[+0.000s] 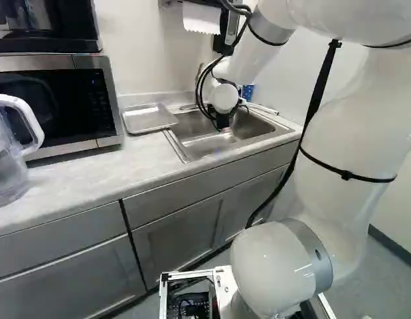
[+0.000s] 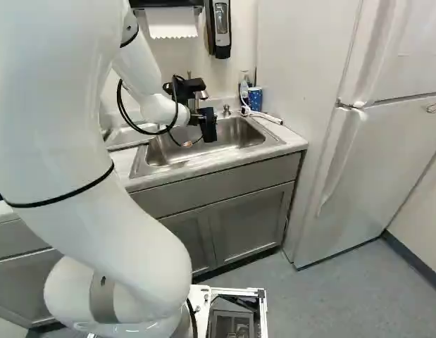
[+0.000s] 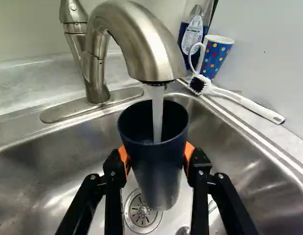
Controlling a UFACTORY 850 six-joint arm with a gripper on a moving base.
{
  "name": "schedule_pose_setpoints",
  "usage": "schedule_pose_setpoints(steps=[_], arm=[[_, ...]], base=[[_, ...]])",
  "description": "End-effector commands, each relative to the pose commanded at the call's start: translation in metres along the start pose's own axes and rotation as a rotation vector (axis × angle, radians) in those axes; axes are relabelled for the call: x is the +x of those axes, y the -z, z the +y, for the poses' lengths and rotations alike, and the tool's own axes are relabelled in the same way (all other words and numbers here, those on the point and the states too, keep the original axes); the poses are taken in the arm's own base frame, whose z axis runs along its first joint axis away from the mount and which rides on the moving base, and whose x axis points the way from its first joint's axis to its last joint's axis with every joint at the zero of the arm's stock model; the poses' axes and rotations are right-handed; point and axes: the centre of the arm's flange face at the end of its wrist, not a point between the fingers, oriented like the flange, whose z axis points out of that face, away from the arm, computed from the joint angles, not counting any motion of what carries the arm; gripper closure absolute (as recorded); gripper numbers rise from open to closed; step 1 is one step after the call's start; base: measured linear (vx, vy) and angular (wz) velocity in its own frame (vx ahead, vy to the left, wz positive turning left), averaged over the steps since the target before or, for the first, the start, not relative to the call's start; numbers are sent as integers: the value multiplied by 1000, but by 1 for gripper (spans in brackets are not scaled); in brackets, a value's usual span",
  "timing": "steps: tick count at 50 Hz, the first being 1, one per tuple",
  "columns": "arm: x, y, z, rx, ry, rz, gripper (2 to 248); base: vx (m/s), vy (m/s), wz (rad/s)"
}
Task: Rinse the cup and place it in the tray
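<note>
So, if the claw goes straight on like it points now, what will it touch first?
Probably the sink's far wall, below the faucet, with the held cup arriving before the claw. Depth is unclear, so the sink floor could come first.

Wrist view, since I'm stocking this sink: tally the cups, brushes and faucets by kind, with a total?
Cups: 2 (dark cup, dotted cup)
Brush: 1
Faucet: 1
Total: 4
</note>
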Motion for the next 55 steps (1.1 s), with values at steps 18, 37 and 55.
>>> schedule_pose_setpoints(steps=[18, 37, 55], arm=[[0, 0, 0, 0, 0, 0, 126], [0, 0, 0, 0, 0, 0, 126], [0, 0, 0, 0, 0, 0, 126]], base=[[0, 0, 0], [0, 0, 0], [0, 0, 0]])
